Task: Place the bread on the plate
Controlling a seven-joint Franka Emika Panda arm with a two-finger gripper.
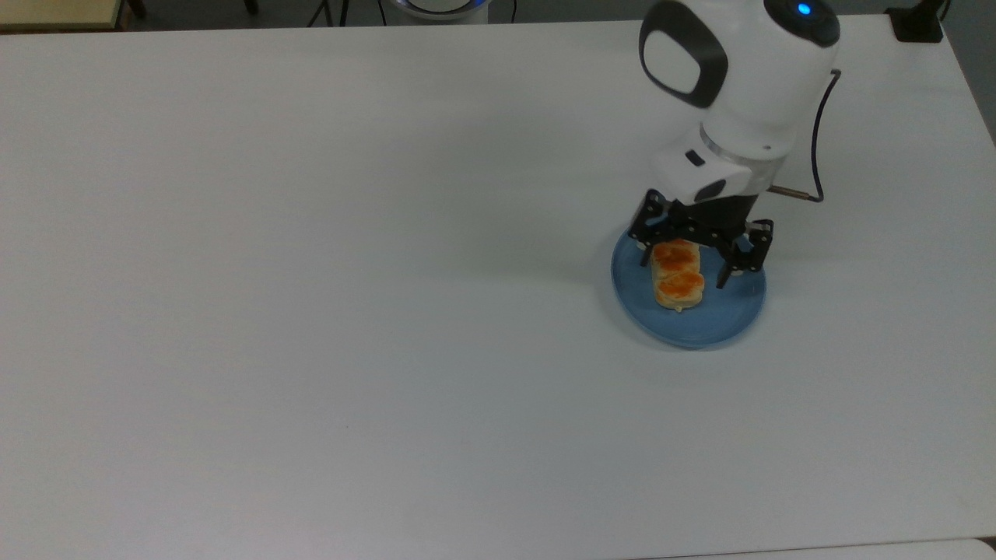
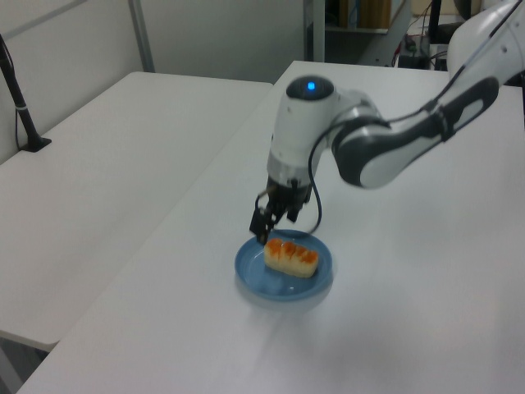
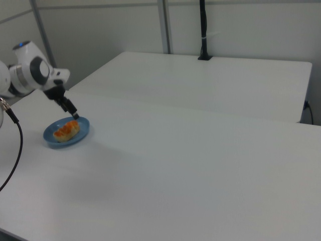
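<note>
We see a table [image 1: 311, 311] with a smooth, matt white top that looks like laminate. The plate [image 1: 724, 323] looks like smooth blue plastic with a soft, dull sheen. The bread [image 1: 677, 276] has a pale, matt, slightly porous body, and its orange-brown bumps look glazed and faintly shiny. The arm's shell [image 1: 747, 70] is glossy white plastic with dark, smooth panels. The gripper [image 1: 685, 264] is matt black, hard-looking, metal or plastic we cannot tell. A thin black cable [image 1: 815, 132] looks rubbery.
</note>
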